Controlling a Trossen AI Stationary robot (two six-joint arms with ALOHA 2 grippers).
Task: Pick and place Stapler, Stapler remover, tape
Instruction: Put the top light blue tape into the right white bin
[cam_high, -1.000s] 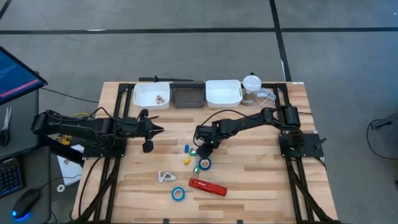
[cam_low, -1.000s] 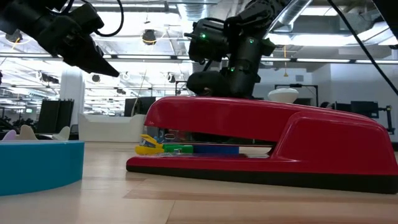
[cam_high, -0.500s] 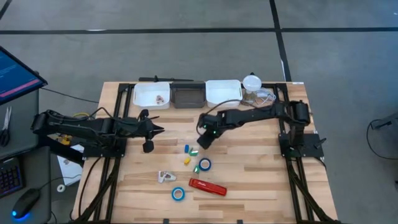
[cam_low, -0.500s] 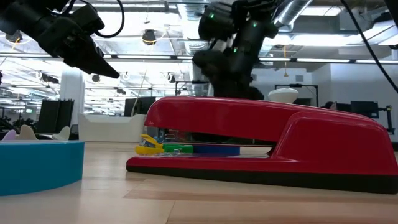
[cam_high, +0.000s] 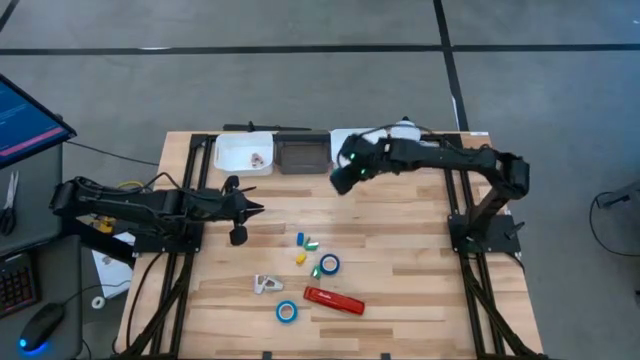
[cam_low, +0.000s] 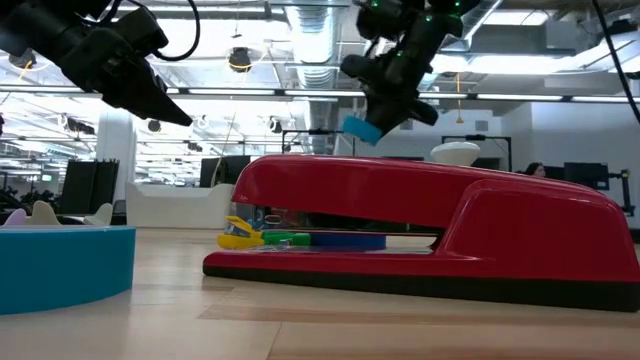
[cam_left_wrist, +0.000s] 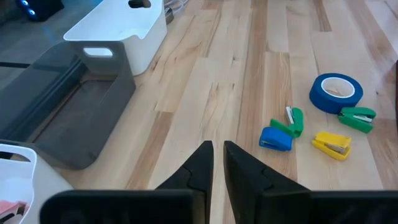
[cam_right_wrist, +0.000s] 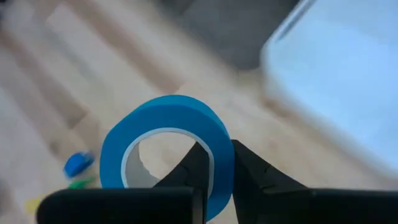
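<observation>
My right gripper (cam_high: 345, 178) hangs above the table near the far bins, shut on a blue tape roll (cam_right_wrist: 165, 146) that also shows in the low view (cam_low: 360, 128). The red stapler (cam_high: 333, 300) lies flat near the front edge. Two more tape rolls (cam_high: 328, 264) (cam_high: 287, 311) lie flat on the table. A pale stapler remover (cam_high: 266, 285) lies left of the stapler. My left gripper (cam_high: 258, 207) waits shut at the table's left, holding nothing. My right gripper pinches the tape roll's wall (cam_right_wrist: 219, 155), one finger inside the ring and one outside. The fingers slant down from the table's right. The roll hangs clear of the table, its hole facing up and down at a tilt.
Along the far edge stand a white bin (cam_high: 244, 152), a grey bin (cam_high: 303, 154) and a second white bin (cam_high: 365, 145) partly under my right arm. Small blue, yellow and green bits (cam_high: 302, 248) lie mid-table. A white round object (cam_high: 404, 130) sits at the far right.
My right gripper has risen from the middle of the table and swung toward the far edge and the right-hand white bin, tipping less steeply downward. The blue tape roll has gone up with it, lifted clear of the wood.
</observation>
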